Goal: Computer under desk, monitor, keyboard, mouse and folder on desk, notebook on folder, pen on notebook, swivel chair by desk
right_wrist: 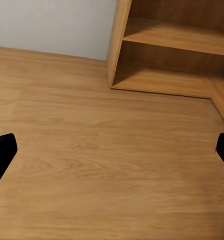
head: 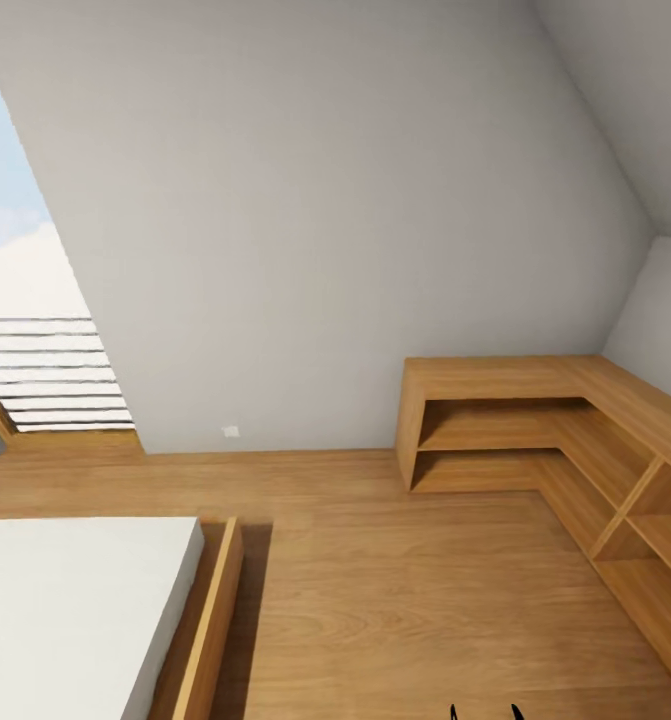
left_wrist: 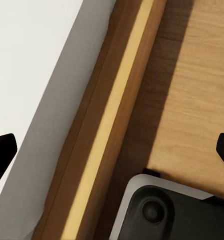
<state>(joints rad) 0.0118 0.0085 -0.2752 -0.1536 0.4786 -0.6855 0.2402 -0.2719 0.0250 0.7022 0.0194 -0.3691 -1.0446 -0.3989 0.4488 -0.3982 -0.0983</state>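
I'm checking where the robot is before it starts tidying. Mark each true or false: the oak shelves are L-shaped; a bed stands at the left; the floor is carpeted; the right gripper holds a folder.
1. The oak shelves are L-shaped, set in the corner. True.
2. A bed with a white mattress stands at the left. True.
3. The floor is carpeted. False: it is light wood.
4. The right gripper holds a folder. False: its fingers are spread over bare floor with nothing between them.
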